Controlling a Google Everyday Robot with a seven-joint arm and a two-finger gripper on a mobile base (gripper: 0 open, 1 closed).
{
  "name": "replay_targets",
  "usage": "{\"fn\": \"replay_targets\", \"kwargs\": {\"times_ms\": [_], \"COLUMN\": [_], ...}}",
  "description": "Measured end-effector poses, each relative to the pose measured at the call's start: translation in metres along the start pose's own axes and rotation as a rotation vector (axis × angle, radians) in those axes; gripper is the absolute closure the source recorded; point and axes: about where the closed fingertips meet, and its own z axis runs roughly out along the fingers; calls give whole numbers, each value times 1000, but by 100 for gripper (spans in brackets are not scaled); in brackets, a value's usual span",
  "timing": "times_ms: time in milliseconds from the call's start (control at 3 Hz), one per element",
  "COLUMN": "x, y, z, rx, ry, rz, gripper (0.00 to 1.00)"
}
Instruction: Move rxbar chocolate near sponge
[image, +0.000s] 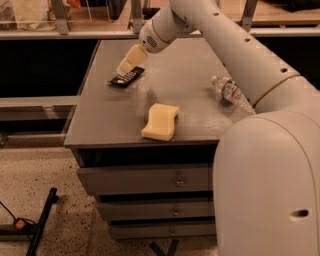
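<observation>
The rxbar chocolate (126, 77) is a small flat black bar with white print, lying on the grey cabinet top (190, 85) at the far left. My gripper (125, 67), with cream-coloured fingers, reaches down from the arm and sits right over the bar's far end, still several cm above it. The sponge (160, 121), a pale yellow foam block with wavy sides, lies near the front edge, well apart from the bar and the gripper.
A clear plastic water bottle (231, 93) lies on its side at the right of the top. My large white arm (240, 55) crosses above the right half. Drawers (145, 182) are below the front edge. A black stand (40, 225) is on the floor at the left.
</observation>
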Motion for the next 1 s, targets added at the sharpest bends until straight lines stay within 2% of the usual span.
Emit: {"fn": "replay_targets", "kwargs": {"times_ms": [333,1000], "x": [10,31], "y": [-6,-10], "z": [23,46], "rx": [-10,-1], "ry": [-2,21], "rz": [24,-19], "gripper": [0,0]}}
